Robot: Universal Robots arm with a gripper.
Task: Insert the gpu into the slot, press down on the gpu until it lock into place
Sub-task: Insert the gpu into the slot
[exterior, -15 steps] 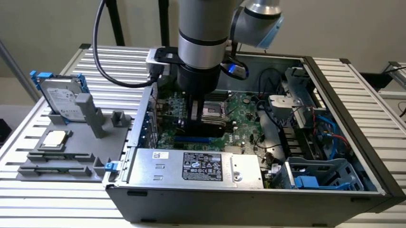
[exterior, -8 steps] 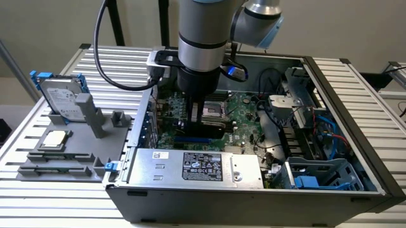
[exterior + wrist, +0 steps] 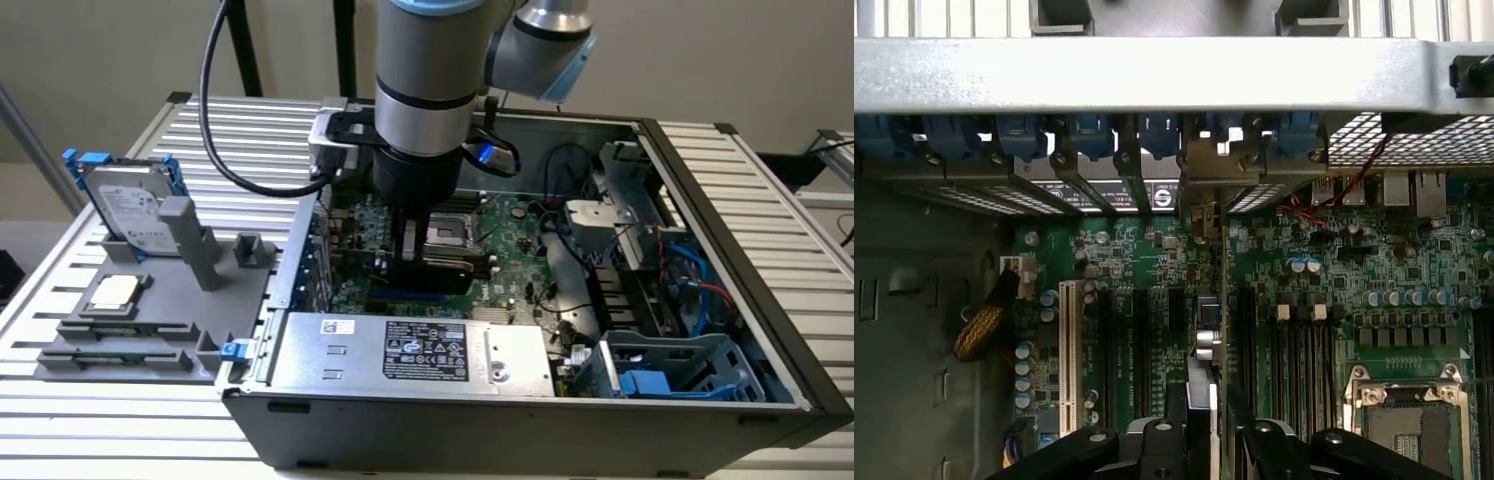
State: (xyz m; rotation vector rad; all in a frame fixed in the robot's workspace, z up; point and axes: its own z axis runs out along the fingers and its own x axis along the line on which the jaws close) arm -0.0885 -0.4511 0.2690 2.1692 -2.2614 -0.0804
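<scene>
Arm is inside the open case [image 3: 747,400]. The gripper [image 3: 422,258] has its jaws closed narrow on the gpu [image 3: 451,272], and the card is upright. In the wrist view the card sits edge-on between the fingers [image 3: 1269,442]. In the exterior view the gpu stands right over the slot [image 3: 404,297], with blue strip visible at the card's 7 o'clock. Seating cannot be told. The power-supply box [image 3: 414,350] is at the gripper's 6 o'clock.
</scene>
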